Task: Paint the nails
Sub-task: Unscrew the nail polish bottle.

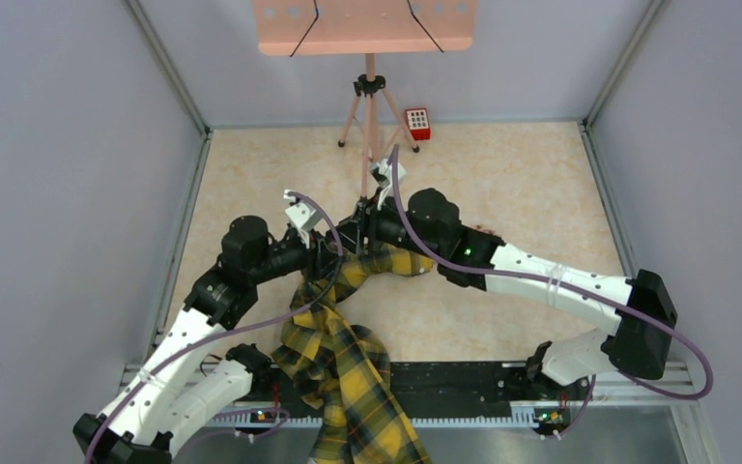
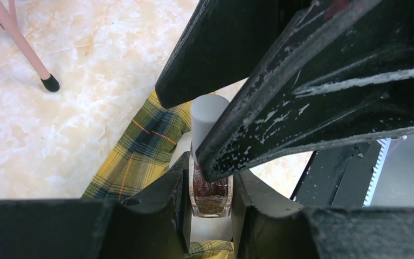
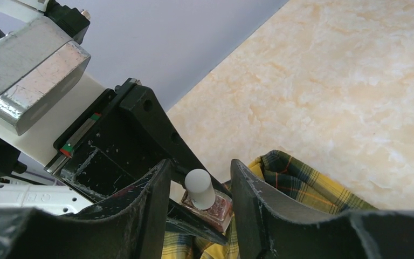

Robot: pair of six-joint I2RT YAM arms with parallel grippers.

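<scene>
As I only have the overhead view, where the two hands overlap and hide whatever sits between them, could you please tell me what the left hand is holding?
Observer: The left hand is shut on a small glass bottle of dark red polish.
Operator: Thank you. Is the bottle capped?
Observer: Yes, a pale grey cap sits on its neck.
Operator: Has the right hand taken hold of that cap?
Observer: Not yet. The right hand has one finger on each side of the cap, and its own wrist view shows a gap on both sides.
</scene>
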